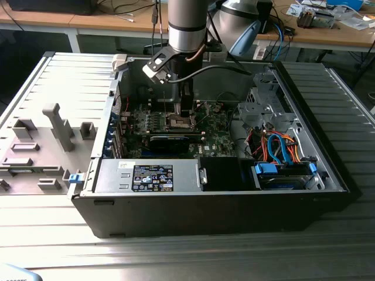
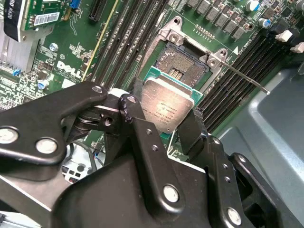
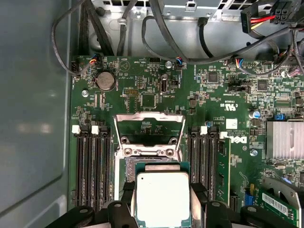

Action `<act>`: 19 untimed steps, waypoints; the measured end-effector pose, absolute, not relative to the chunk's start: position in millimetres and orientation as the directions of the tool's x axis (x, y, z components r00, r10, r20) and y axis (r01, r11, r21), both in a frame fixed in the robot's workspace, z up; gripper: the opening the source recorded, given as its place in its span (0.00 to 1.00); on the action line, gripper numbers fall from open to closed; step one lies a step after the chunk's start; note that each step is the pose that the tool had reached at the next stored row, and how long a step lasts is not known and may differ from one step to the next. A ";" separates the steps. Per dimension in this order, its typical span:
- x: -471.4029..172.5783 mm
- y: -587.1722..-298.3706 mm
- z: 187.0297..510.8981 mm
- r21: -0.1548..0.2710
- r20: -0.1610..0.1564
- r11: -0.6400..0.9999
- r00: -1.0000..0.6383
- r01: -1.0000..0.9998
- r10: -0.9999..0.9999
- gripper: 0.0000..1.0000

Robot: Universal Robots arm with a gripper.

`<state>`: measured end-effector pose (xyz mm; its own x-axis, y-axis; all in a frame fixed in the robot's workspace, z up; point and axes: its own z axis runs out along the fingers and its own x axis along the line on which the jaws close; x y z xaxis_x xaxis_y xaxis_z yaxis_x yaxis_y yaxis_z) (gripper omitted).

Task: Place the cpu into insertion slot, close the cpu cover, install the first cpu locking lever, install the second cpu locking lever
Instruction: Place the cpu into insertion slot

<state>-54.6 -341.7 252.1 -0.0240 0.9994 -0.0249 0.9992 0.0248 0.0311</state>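
Observation:
My gripper [image 2: 164, 121] is shut on the cpu [image 2: 168, 107], a pale silver square chip with a green edge, held by two opposite sides between black fingers [image 2: 135, 118]. The cpu [image 3: 163, 197] hangs just above the insertion slot [image 2: 183, 64], whose dark centre is partly exposed and partly hidden by the chip. The cpu cover [image 3: 149, 129], a thin silver frame with a square window, stands swung open beyond the slot. A thin metal locking lever [image 2: 247, 78] sticks out unlatched beside the slot. In the exterior view my gripper [image 1: 185, 108] reaches down into the case over the slot [image 1: 179, 122].
Black memory slots [image 3: 90, 166] flank the slot on both sides. A silver heatsink [image 3: 285, 140] and a green card [image 3: 280, 204] lie to one side. Black cables [image 3: 156, 33] loop over the board. The open computer case [image 1: 205, 205] walls the board in, with a drive bay and coloured cables [image 1: 281, 149].

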 end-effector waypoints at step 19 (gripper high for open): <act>-57.3 -340.9 239.4 0.031 -0.025 0.025 -0.024 0.999 0.999 0.54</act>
<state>-57.3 -340.9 239.4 -0.0240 0.9994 -0.0249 0.9992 0.0248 0.0312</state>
